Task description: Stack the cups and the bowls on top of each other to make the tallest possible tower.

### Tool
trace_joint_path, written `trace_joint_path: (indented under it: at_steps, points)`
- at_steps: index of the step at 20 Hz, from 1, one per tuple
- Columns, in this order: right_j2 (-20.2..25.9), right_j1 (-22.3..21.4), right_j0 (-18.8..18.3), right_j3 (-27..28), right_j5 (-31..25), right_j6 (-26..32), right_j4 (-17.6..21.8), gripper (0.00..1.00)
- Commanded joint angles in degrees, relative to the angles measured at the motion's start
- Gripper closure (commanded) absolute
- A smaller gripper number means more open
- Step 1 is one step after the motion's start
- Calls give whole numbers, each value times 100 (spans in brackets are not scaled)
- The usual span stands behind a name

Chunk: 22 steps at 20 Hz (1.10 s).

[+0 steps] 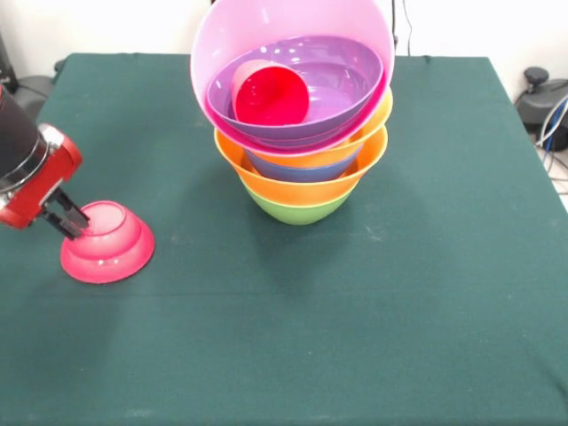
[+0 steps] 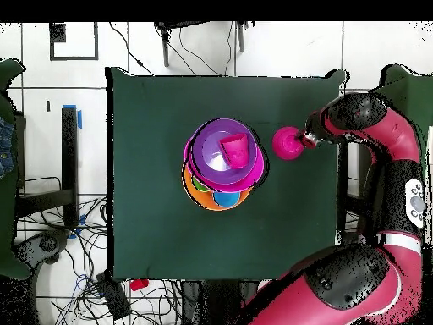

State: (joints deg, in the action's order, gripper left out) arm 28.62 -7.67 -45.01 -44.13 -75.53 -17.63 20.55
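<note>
1. My gripper (image 1: pixel 71 218) sits at the raised base of the small glossy red plastic bowl (image 1: pixel 107 241), which lies upside down on the dark green table cloth (image 1: pixel 373 337), well apart from the pile. In the overhead view the same bowl (image 2: pixel 287 142) shows just beside the pile's rim, with my gripper (image 2: pixel 308 140) at its outer side.

2. My dark fingers (image 1: pixel 64 216) touch the bowl's upturned foot, one of them overlapping its edge. I cannot tell whether they are closed on it or merely resting against it.

3. The tower (image 1: pixel 302 133) stands mid-table: a medium green bowl (image 1: pixel 297 209) as base, two large orange bowls (image 1: pixel 306 182) above it with a blue bowl (image 1: pixel 302 169) showing between their rims, then the wide shallow purple bowl (image 1: pixel 333 89) and the large pink bowl (image 1: pixel 257 35), both tilted towards the front camera. A red tapered plastic cup (image 1: pixel 269 91) lies on its side inside the purple bowl.

4. I judge the red bowl light and stiff but slippery, being glossy. The narrow foot ring looks like the best place to pinch; the flared rim is too wide and would slide.

5. The tilted top looks precarious, so anything added there would need setting down gently.
</note>
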Motion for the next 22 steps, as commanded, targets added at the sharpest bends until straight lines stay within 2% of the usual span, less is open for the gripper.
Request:
trace_joint_path:
  at_steps: [1, 7, 14, 18, 22]
  points:
    - [-458, -827, 340, -1099, 7, -1661, -169, 100]
    - [-587, -1072, 395, -1182, -185, -1641, -344, 100]
    - [-685, -937, 482, -910, -289, -1581, -528, 100]
    - [-678, -758, 452, -891, 36, -1432, -613, 100]
    - [-707, -558, 426, -967, 594, -1584, -724, 100]
